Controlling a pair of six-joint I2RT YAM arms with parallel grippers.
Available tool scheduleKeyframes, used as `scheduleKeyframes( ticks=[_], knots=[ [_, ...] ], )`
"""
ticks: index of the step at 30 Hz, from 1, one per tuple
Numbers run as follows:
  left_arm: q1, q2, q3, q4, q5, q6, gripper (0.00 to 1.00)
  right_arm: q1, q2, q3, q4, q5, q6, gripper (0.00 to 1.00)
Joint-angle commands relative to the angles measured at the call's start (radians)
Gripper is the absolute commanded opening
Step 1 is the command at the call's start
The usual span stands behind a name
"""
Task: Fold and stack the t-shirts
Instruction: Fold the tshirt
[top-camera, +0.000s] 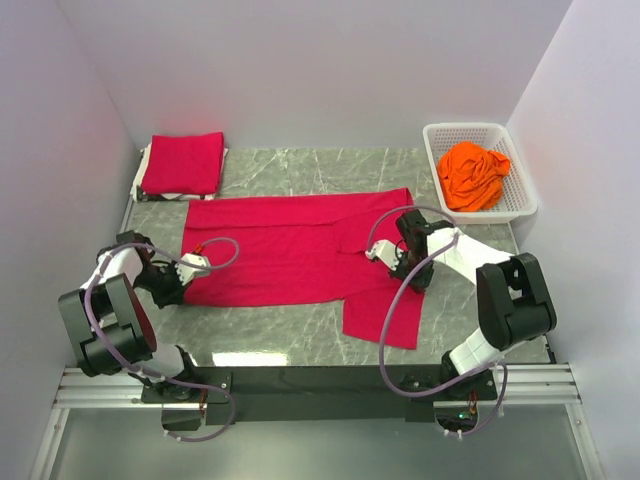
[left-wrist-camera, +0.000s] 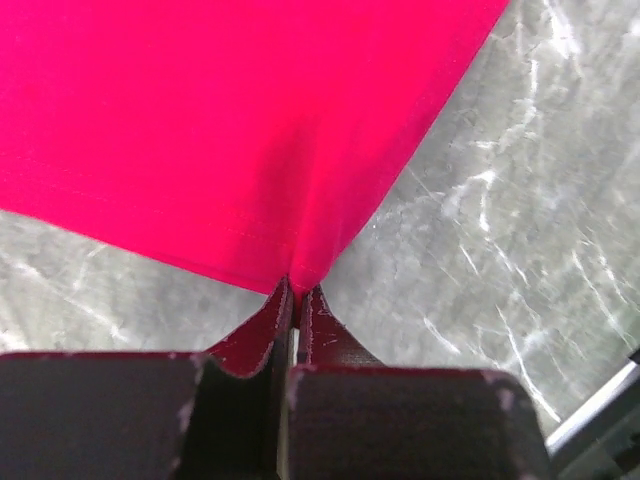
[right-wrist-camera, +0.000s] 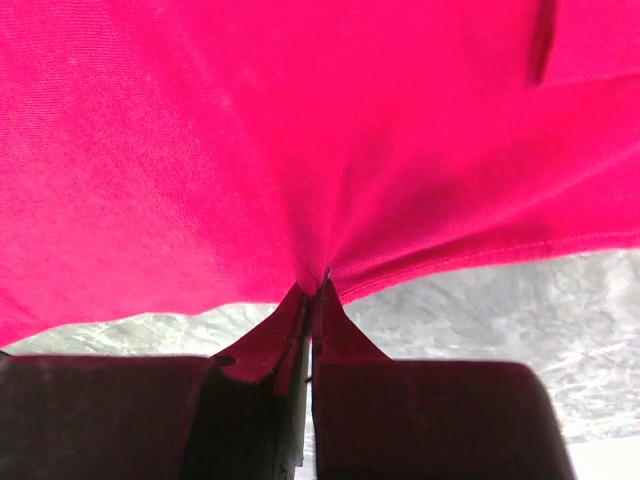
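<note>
A crimson t-shirt lies spread on the marble table, one sleeve hanging toward the front right. My left gripper is shut on its left hem corner; the left wrist view shows the cloth pinched at the fingertips. My right gripper is shut on the shirt's right part near the sleeve; in the right wrist view the cloth puckers into the tips. A folded crimson t-shirt lies at the back left. An orange t-shirt sits crumpled in the basket.
The white lattice basket stands at the back right against the wall. White walls close in the left, back and right. The folded shirt rests on something white. The metal rail with the arm bases runs along the near edge.
</note>
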Motion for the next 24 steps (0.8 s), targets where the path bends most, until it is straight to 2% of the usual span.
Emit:
scheduleKeyframes(
  ticks=[1,8,11,15,24],
  knots=[
    [0.009,-0.013,0.071,-0.107,0.009,0.028,0.01,-0.022,-0.042,0.051,-0.065,-0.022,-0.003,0.00],
    [0.012,0.026,0.158,-0.160,0.044,0.013,0.01,-0.043,-0.016,0.098,-0.088,-0.004,-0.015,0.02],
    [0.012,0.037,0.160,-0.155,0.049,0.013,0.01,-0.045,-0.012,0.094,-0.092,-0.002,-0.015,0.28],
    [0.012,0.037,0.137,-0.147,0.037,0.013,0.01,-0.043,-0.062,0.049,-0.091,-0.002,-0.022,0.44],
    [0.010,0.024,0.109,-0.127,0.035,0.007,0.01,-0.009,-0.196,0.021,-0.091,-0.022,0.041,0.44]
  ],
)
